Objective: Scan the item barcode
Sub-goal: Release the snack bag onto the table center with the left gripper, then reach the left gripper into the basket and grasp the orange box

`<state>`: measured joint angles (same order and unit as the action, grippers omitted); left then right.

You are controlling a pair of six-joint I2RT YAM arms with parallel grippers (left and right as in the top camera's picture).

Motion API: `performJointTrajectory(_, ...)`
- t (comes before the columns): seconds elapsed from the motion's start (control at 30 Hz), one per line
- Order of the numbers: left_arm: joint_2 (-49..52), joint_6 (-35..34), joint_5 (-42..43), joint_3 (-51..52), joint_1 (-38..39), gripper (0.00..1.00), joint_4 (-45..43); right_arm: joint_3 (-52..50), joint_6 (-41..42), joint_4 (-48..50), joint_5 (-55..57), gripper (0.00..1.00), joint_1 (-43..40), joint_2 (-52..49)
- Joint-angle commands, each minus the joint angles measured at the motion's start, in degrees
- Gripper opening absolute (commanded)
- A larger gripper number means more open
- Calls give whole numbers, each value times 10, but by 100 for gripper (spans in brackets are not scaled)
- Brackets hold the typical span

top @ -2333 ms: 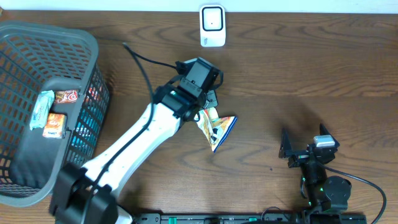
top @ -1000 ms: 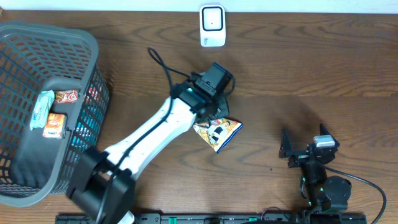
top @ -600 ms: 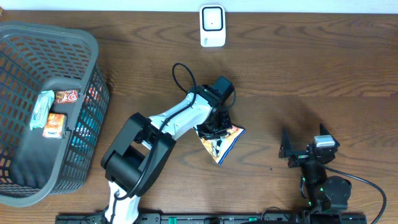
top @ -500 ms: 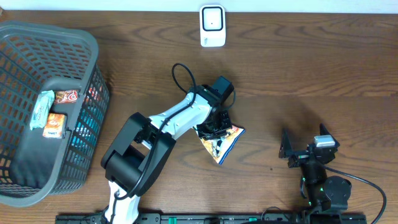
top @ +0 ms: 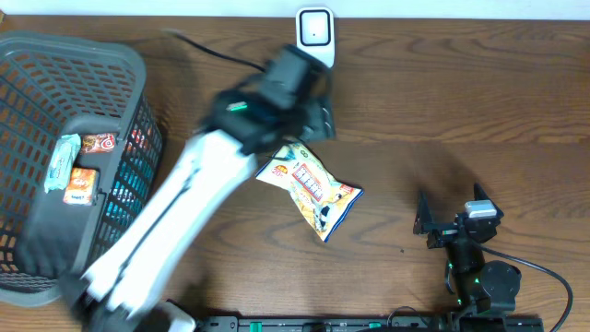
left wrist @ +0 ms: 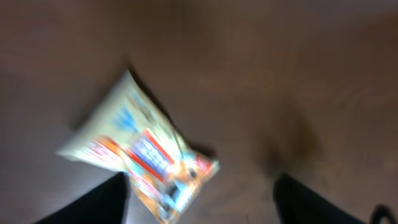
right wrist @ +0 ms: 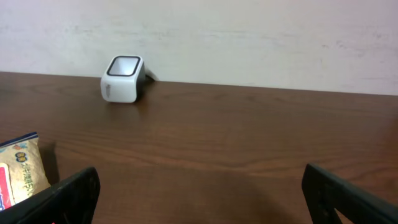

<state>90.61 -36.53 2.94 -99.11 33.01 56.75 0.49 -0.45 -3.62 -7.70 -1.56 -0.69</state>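
Left gripper (left wrist: 200, 184) is seen spread and empty over the flat snack bag (top: 309, 184); an edge should be pinched and the barcode side presented squarely to the scanner (top: 314, 39).

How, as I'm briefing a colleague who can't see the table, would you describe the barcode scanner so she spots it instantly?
Go to the far edge of the wooden table, against the pale wall, midway along. The scanner stands there: a small white box with a dark-framed window, unlike the colourful snack bag mid-table or the grey basket.
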Motion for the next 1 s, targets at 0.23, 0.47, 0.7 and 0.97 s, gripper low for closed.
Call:
performJointTrajectory(0.23,-183,0,-262,-20,-263,99,56,-2,6,-1,3,99,9,3)
performJointTrajectory(0.47,-149,-49,-130,4,-509,99,167,-2,6,-1,3,99,9,3)
performJointTrajectory(0.7,-28,-7,-48,34,-624,99,216,-2,6,-1,3,99,9,3)
performJointTrajectory(0.97,106,94,-48,52,-623,98,200,-2,6,-1,3,99,9,3)
